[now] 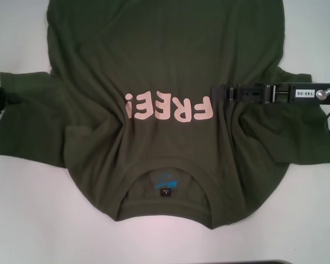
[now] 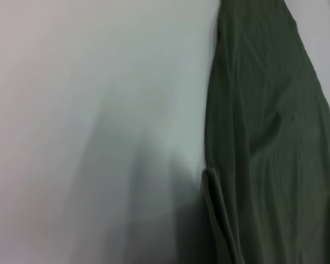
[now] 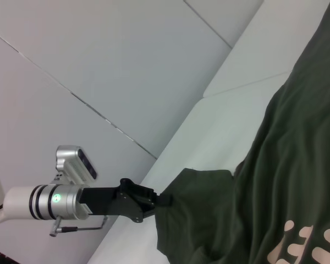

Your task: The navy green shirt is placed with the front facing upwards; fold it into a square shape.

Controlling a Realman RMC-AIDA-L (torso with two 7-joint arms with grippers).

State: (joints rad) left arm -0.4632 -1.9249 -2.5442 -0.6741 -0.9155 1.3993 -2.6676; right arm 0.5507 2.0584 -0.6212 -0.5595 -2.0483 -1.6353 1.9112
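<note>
The white surface [image 1: 27, 220] carried the navy green shirt [image 1: 154, 71], which lay spread front up across most of it, collar nearest the robot and hem running off the far edge of the head view, so the pale pink "FREE" lettering [image 1: 170, 107] read upside down from the robot's side. The cloth was not flat: creases gathered from both armpits toward the chest, and the body bunched below the lettering, which suggests the fabric had not yet been smoothed flat. Both sleeves stretched outward, the left one [image 1: 27, 110] reaching toward the left tool [image 1: 5, 98], which sat at that sleeve's outer edge; in the right wrist view that same left tool [image 3: 162, 199] appeared closed on the sleeve's corner, presumably to lift it over toward the middle. The right tool [image 1: 217, 92] lay stretched across the right shoulder region, its tip touching the cloth just beside the lettering's last letter, but whether it was open or closed could not be told. Inside the collar sat the blue neck label [image 1: 164, 183], the smallest mark confirming the front faced up.
</note>
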